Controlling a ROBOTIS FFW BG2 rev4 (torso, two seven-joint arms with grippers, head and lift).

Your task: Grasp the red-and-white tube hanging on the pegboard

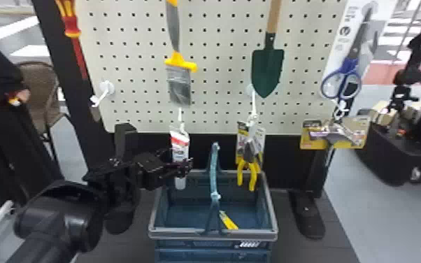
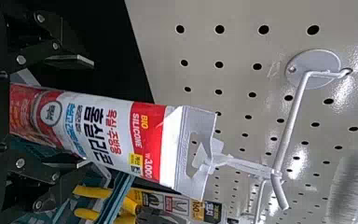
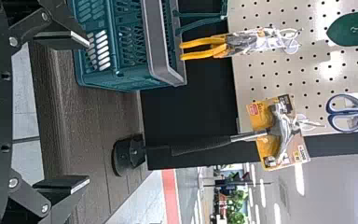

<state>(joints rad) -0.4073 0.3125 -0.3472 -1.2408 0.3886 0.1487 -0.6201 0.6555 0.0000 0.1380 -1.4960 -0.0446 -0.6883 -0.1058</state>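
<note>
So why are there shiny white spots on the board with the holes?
Left wrist view: lamp light glares off the pegboard in patches near the hook that holds the tube. Right wrist view: similar bright patches lie near the trowel. Head view: the pegboard looks evenly lit, with no shiny spots.

One red-and-white tube (image 1: pixel 179 147), one paintbrush (image 1: pixel 178 70), one green trowel (image 1: pixel 267 66), one pair of blue scissors (image 1: pixel 342 82), one pair of yellow-handled pliers (image 1: pixel 249 164), one carded tool (image 1: pixel 335 133) and one red-and-yellow screwdriver (image 1: pixel 71 31) hang at one pegboard (image 1: pixel 220 35). One blue basket (image 1: pixel 213 233) holds one yellow item (image 1: pixel 228 221).
</note>
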